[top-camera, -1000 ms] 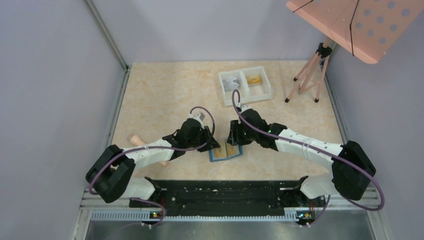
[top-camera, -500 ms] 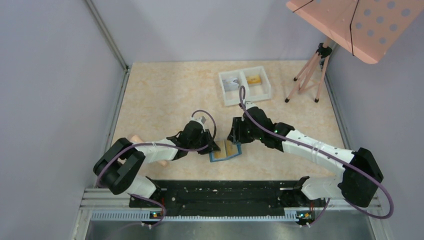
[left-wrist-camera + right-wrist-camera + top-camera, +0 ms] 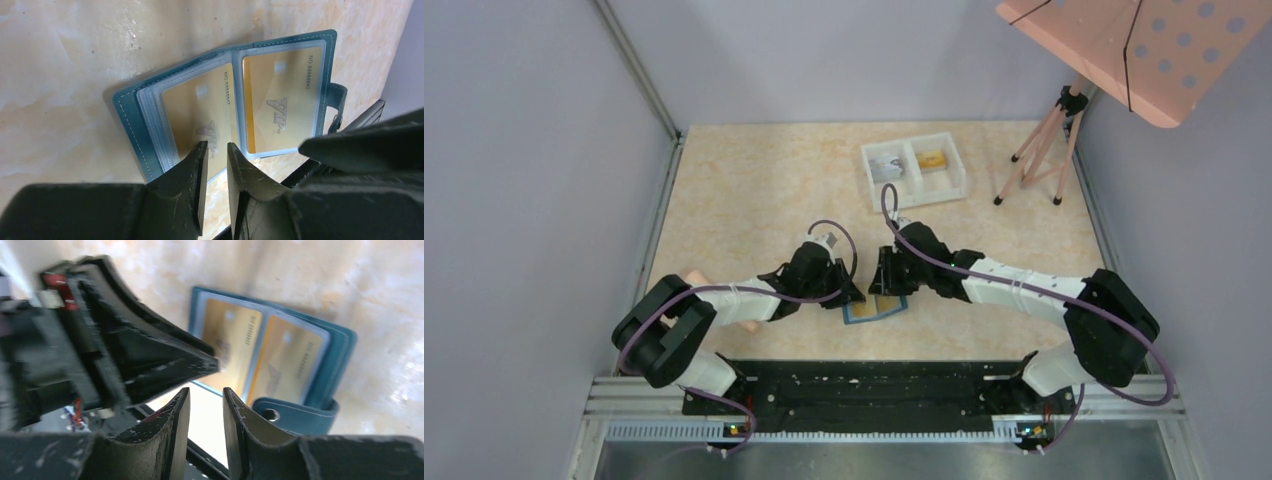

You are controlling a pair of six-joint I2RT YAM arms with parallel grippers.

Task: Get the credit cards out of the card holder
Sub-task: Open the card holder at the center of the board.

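Both gold credit cards in the card holder carry a "VIP" mark. Each also has a serial line along one edge starting "NO. 8888"; the trailing digits are too small to trust. In the right wrist view the print is blurred and unreadable.

- Overhead, the left tool and right tool cover much of the card holder.
- Contents of the white tray are too small to identify.
- From the left wrist, the left tool hides the card holder's near edge; whether it touches the sleeves is unclear.
- From the right wrist, the left tool is blurred and covers the card holder's left corner; print on the credit cards is unreadable.
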